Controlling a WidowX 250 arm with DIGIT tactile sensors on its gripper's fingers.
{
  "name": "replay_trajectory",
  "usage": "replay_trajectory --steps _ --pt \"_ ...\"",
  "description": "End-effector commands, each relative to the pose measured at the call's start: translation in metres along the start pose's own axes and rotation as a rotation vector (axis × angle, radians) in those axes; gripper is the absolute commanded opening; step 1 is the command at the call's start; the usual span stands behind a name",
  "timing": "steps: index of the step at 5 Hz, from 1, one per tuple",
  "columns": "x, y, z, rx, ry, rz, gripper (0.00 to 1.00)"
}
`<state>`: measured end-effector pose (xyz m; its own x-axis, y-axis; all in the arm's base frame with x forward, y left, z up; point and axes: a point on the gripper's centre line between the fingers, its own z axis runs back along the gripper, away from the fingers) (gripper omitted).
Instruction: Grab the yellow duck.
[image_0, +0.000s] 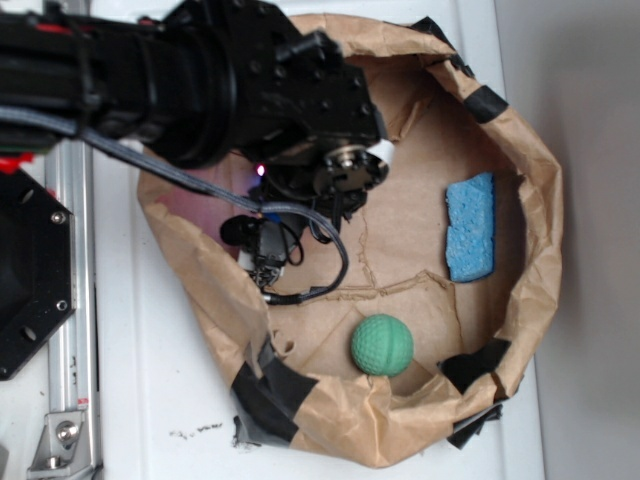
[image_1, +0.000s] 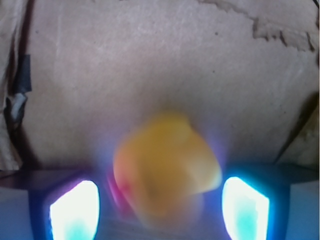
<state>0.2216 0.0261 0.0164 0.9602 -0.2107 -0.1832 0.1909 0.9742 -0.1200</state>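
In the wrist view the yellow duck (image_1: 165, 165) fills the lower middle, blurred, with a red mark low on its left side. It sits between the two glowing fingers of my gripper (image_1: 160, 202), which stands open around it. A thin gap shows by the left finger (image_1: 75, 210), while the right finger (image_1: 246, 207) is nearly at the duck's edge. In the exterior view the black arm and gripper (image_0: 262, 248) hang over the left part of the brown paper bowl (image_0: 535, 230), and the duck is hidden under them.
A green textured ball (image_0: 381, 345) lies near the bowl's front wall. A blue sponge (image_0: 470, 227) rests on the right side. Black tape patches (image_0: 270, 385) hold the crumpled paper rim. A metal rail (image_0: 70, 300) runs along the left.
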Motion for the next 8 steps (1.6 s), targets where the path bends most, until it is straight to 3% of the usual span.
replay_trajectory --steps 1,2,3,4,5,6,7,8 --pt "0.007 -0.009 -0.027 0.051 0.028 0.069 0.00" --pt "0.010 -0.006 -0.042 0.068 0.077 0.085 0.00" --pt "0.009 -0.004 -0.037 0.070 0.056 0.093 0.00" --pt "0.003 0.000 -0.005 0.053 -0.003 0.137 0.00" --pt "-0.004 0.004 0.046 0.027 -0.115 0.200 0.00" --pt "-0.003 -0.002 0.097 0.047 -0.220 0.237 0.00" --pt "0.008 -0.010 0.111 0.097 -0.266 0.255 0.00" --pt "0.021 -0.011 0.120 0.105 -0.283 0.262 0.00"
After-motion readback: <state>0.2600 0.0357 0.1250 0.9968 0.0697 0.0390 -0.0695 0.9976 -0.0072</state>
